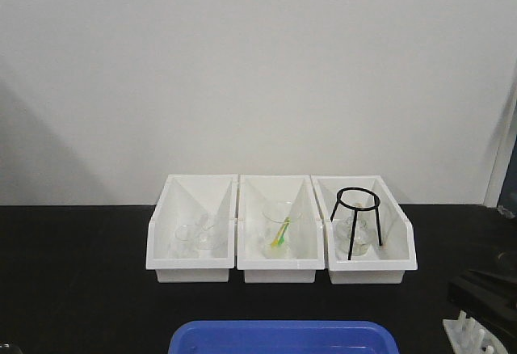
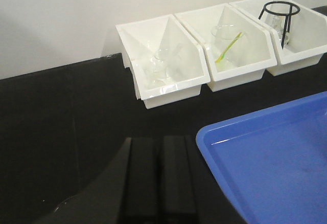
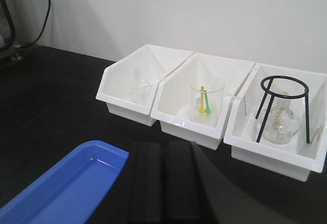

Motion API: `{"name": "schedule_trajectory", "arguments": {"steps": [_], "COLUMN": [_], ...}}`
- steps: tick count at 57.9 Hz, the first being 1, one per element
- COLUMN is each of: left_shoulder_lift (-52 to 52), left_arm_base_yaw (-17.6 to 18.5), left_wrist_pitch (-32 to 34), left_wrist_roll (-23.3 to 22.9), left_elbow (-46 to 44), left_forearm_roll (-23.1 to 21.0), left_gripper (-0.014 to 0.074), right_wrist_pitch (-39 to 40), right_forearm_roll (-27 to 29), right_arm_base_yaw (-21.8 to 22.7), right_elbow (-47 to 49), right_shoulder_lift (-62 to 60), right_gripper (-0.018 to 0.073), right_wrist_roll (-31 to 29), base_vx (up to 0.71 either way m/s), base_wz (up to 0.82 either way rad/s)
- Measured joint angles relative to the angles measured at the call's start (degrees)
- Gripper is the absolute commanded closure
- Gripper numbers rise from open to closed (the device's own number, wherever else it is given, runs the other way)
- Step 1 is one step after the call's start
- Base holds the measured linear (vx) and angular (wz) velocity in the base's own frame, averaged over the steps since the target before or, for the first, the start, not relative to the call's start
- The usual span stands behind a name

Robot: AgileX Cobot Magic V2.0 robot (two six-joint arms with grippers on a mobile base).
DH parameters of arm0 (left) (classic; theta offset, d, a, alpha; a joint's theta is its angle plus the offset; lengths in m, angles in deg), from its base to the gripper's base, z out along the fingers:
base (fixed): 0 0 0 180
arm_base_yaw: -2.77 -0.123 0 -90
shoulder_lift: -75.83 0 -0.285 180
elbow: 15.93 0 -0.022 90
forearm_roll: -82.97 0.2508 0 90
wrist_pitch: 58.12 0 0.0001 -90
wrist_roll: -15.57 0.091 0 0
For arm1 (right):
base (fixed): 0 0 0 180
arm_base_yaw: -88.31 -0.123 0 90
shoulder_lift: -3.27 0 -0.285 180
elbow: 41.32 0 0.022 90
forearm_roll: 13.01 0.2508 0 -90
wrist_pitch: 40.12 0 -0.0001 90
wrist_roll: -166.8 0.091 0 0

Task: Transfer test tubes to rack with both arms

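Three white bins sit side by side on the black counter (image 1: pixel 81 289), pushed back toward a plain pale wall. The left bin (image 1: pixel 191 233) holds clear glassware that is hard to make out. The middle bin (image 1: pixel 279 233) holds a clear beaker (image 3: pixel 207 100) with yellow and green sticks (image 3: pixel 203 104) standing inside it. The right bin (image 1: pixel 367 233) carries a black wire tripod stand (image 1: pixel 356 218) set over a round glass flask (image 3: pixel 278 124).

In front of the bins lies a blue tray (image 1: pixel 283 338), its rim cut off by the lower edge of the front view.

At the bottom right corner of the front view, the white rack (image 1: pixel 468 336) just peeks in, with a few upright pegs showing; it stands well apart from the bins, to the right of the tray. I cannot pick out any test tubes for certain: nothing slender enough reads clearly in these views.

The left tool (image 2: pixel 153 183) hangs over the bare counter beside the tray's left corner, its two black fingers side by side and almost together, gripping nothing. The right tool (image 3: pixel 162 183) hangs over the counter by the white rack, just right of the tray's end, its fingers likewise drawn narrow and empty.

No brand, label or writing can be read on anything here.
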Motion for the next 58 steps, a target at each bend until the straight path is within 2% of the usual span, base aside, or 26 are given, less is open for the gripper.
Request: {"name": "schedule_trajectory", "arguments": {"steps": [16, 27, 35, 43, 52, 58], "left_shoulder_lift": [0.0, 1.2, 8.2, 18.6, 31.4, 38.7], "left_arm_base_yaw": [0.0, -0.8, -6.0, -10.7, -12.5, -12.5], "left_wrist_pitch": [-0.1, 3.1, 6.9, 12.3, 18.0, 18.2], "left_wrist_roll": [0.3, 3.1, 1.9, -0.2, -0.7, -0.8], "left_elbow": [0.0, 2.3, 10.9, 24.3, 38.9, 41.8], "left_forearm_roll": [0.3, 5.7, 6.4, 6.4, 5.0, 3.3], "left_gripper": [0.0617, 0.0617, 0.0617, 0.0617, 0.0617, 0.0617], "right_wrist_pitch": [0.0, 0.0, 0.0, 0.0, 0.0, 0.0], "right_forearm_roll": [0.0, 0.0, -0.1, -0.1, -0.1, -0.1], "right_arm_base_yaw": [0.0, 0.0, 0.0, 0.0, 0.0, 0.0], "right_elbow": [0.0, 0.0, 0.0, 0.0, 0.0, 0.0], "right_shoulder_lift": [0.0, 0.0, 0.0, 0.0, 0.0, 0.0], "right_gripper": [0.0567, 0.0567, 0.0567, 0.0567, 0.0567, 0.0567], "right_wrist_roll": [0.2, 0.2, 0.2, 0.2, 0.2, 0.2], "base_vx": [0.0, 0.0, 0.0, 0.0, 0.0, 0.0], "base_wz": [0.0, 0.0, 0.0, 0.0, 0.0, 0.0]}}
